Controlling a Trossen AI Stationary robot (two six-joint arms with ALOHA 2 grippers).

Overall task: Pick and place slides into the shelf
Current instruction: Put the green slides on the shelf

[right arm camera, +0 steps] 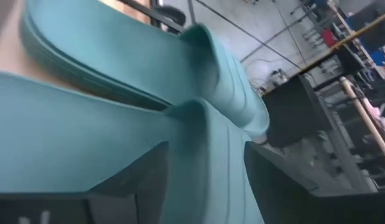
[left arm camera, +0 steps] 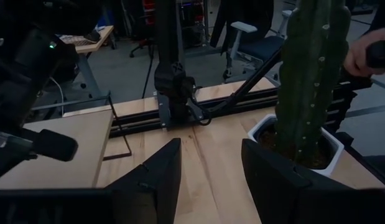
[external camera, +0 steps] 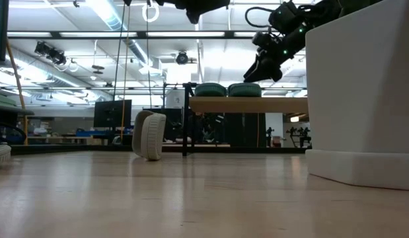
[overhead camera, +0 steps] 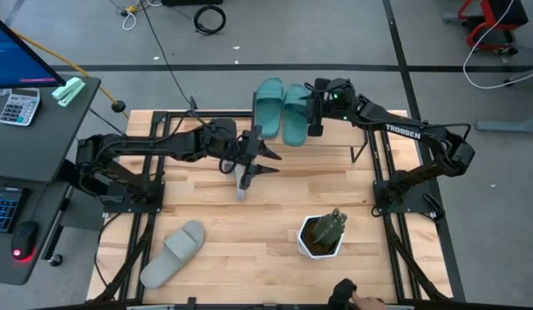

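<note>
The right pincer point(overhead camera: 316, 110), fingers apart and gripping nothing, is hovering beside the two teal slides point(overhead camera: 283, 110) resting on the shelf point(external camera: 247, 104). The left pincer point(overhead camera: 249, 159), fingers apart and empty, is hanging over the surface point(overhead camera: 275, 215) centre. Next: gripping the right teal slide and adjusting it on the shelf.

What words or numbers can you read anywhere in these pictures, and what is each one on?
"TROSSEN": white letters on the right arm, seen from above.
Calculator on the side desk: its keys are too small to read.
Blue screen at the desk's edge: nothing on it can be read.
The teal slides, grey slide and white pot show no lettering.
</note>
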